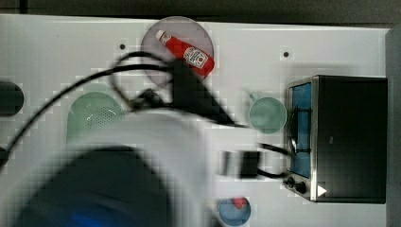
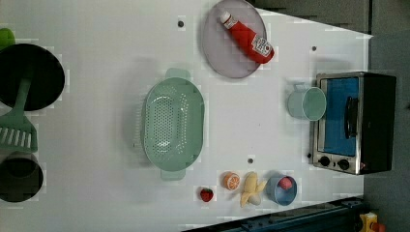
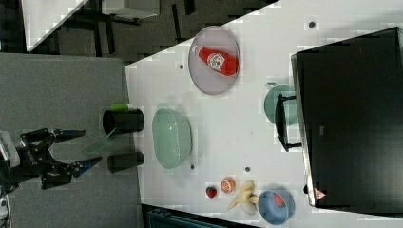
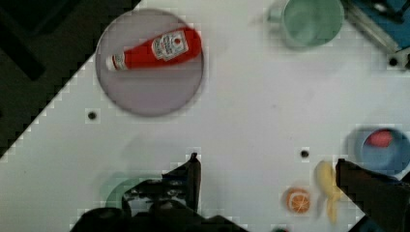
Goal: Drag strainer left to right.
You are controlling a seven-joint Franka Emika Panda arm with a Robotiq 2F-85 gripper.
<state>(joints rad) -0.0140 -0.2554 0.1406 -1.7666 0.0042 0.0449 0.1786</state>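
The strainer [image 2: 174, 125] is a pale mint-green perforated bowl with small rim tabs, standing upright on the white table [image 2: 106, 58]. It also appears in the right view [image 3: 172, 137] and, partly under my blurred arm [image 1: 142, 156], in the top view [image 1: 94, 116]. My gripper [image 3: 81, 149] is open and holds nothing. It sits well off to the right view's left of the strainer, apart from it. In the wrist view the dark fingertips [image 4: 193, 171] stand wide apart, and a green edge of the strainer [image 4: 112, 189] shows beside one of them.
A grey-lilac plate [image 2: 227, 58] carries a red ketchup bottle [image 2: 249, 41]. A mint mug [image 2: 307, 103] stands by a toaster oven [image 2: 355, 121]. A strawberry [image 2: 206, 194], orange [image 2: 231, 180], banana [image 2: 251, 189] and blue bowl [image 2: 282, 189] line one edge. A black pot [image 2: 29, 77] and green spatula [image 2: 17, 125] sit at the left view's left.
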